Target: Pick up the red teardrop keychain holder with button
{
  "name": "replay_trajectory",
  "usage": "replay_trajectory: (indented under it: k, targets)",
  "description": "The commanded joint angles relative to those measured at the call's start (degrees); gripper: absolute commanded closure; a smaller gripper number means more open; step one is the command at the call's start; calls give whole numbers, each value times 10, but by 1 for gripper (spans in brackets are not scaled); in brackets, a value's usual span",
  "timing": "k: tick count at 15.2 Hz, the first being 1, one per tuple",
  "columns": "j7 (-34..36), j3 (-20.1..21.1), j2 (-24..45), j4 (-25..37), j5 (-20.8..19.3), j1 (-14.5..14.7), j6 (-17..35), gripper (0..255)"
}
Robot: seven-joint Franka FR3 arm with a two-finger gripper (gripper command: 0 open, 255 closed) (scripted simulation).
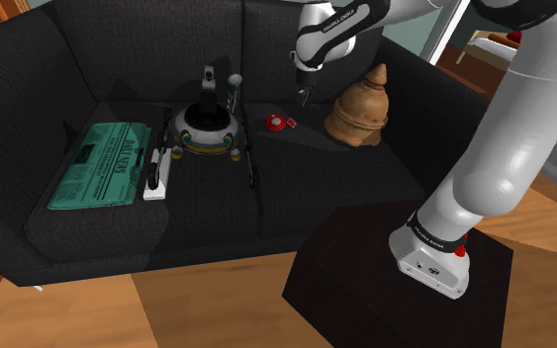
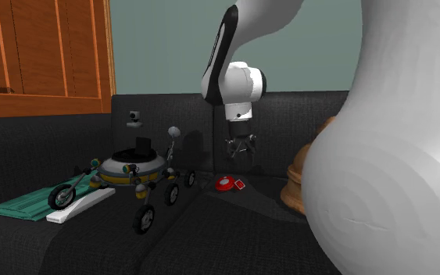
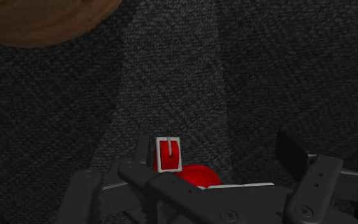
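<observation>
In the wrist view the red keychain [image 3: 170, 154] is partly hidden behind the pincer [image 3: 215, 149], and the wooden ornament [image 3: 37, 19] is cut off. One keychain lies on the black sofa [image 1: 365, 188] between one toy rover [image 1: 205, 129] and one ornament, with one newspaper [image 1: 103, 163] farther off. The pincer hangs above the keychain, fingers apart, gripping nothing.

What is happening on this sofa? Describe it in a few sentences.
A white robot arm reaches over a black sofa towards a small red keychain holder. Its black hand hangs open above the holder, not touching it. A toy rover, a green newspaper and a brown wooden ornament lie nearby.
</observation>
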Motion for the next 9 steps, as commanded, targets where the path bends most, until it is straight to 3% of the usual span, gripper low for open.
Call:
replay_trajectory:
  k: [1,5,9]
  targets:
    - [-13,0,46,38,5,-5,10,0]
    - [-30,4,127,110,11,-14,21,0]
    - [-29,6,147,105,13,-15,45,0]
